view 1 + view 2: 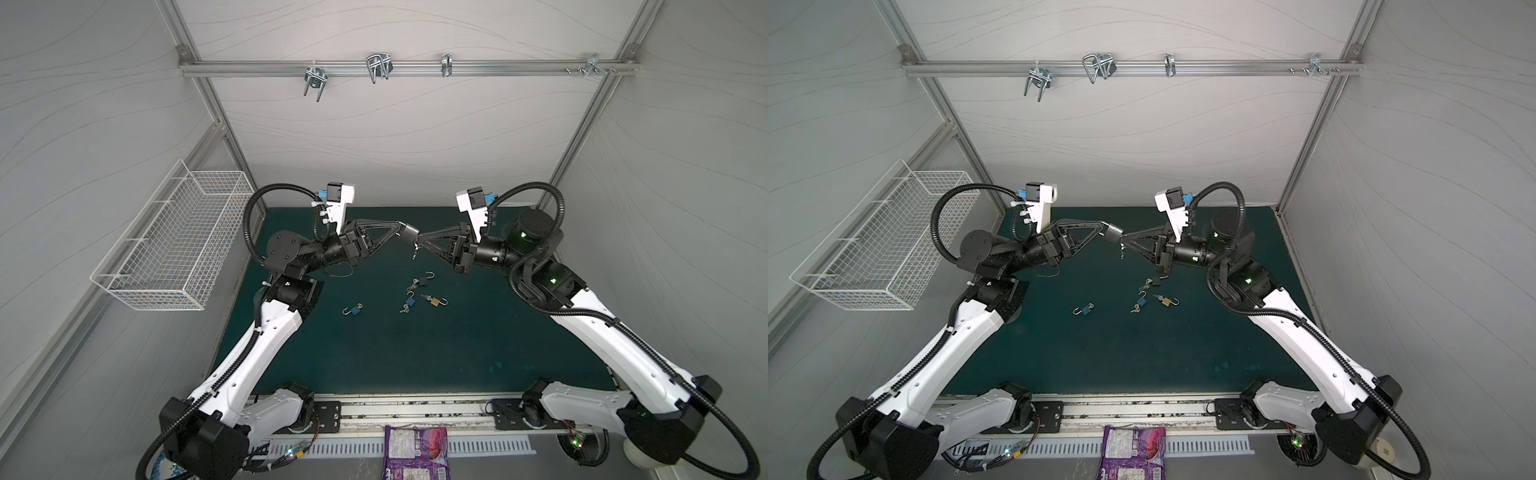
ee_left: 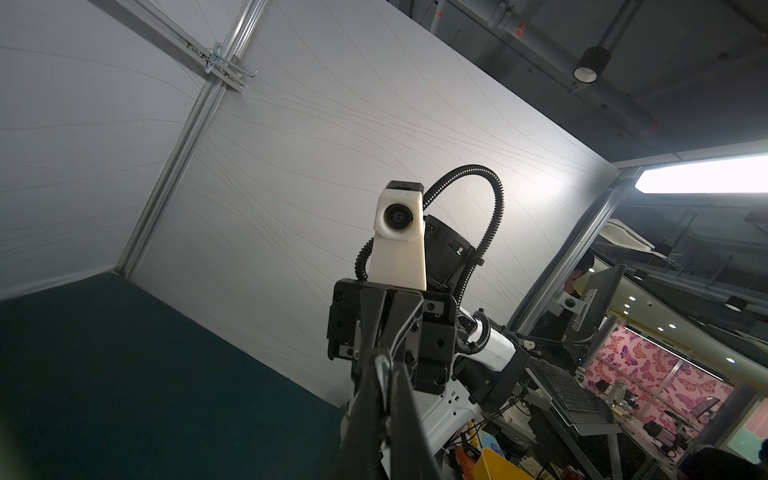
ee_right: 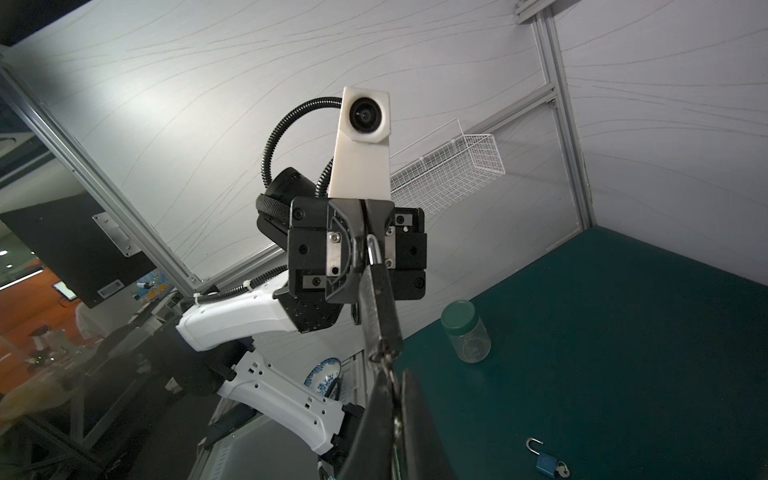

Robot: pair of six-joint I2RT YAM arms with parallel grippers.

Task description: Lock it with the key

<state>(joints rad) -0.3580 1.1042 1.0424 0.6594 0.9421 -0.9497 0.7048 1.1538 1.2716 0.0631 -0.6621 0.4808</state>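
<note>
while both arms meet in mid-air over the green bench (image 1: 457, 353), the left end effector (image 1: 401, 228) is pinched narrow on a dark padlock (image 1: 409, 234), w/ the lock body btw. its jaws. padlock pos.: at the tips of the left end effector, well above the bench, body projecting toward the right end effector (image 1: 420, 240). right wrist view: the silver shackle (image 3: 372, 249) sits back btw. the left jaws, toward the palm; whether it is latched cannot be told. right end effector: jaws closed to a slit on the key (image 3: 392, 390), which meets the free end of the padlock. the tips of the two end effectors are almost touching, w/ lock & key the only things btw. them. a spare key (image 1: 415, 254) hangs just below the right end effector's tips.

on the bench, below the end effectors & nearer the arm bases:
- black padlock (image 1: 424, 280) w/ keys, almost under the right end effector.
- blue padlock (image 1: 410, 302) & brass padlock (image 1: 434, 301) just past it, side by side.
- outer blue padlock (image 1: 355, 310), apart from these, on the left end effector's side.

open shackles show on the black, brass & outer blue ones.

a clear jar (image 3: 465, 330) w/ green lid stands upright on the bench, seen past the left end effector in the right wrist view only. a wire basket (image 1: 174, 249) hangs on the side wall, well outboard of the left end effector.
</note>
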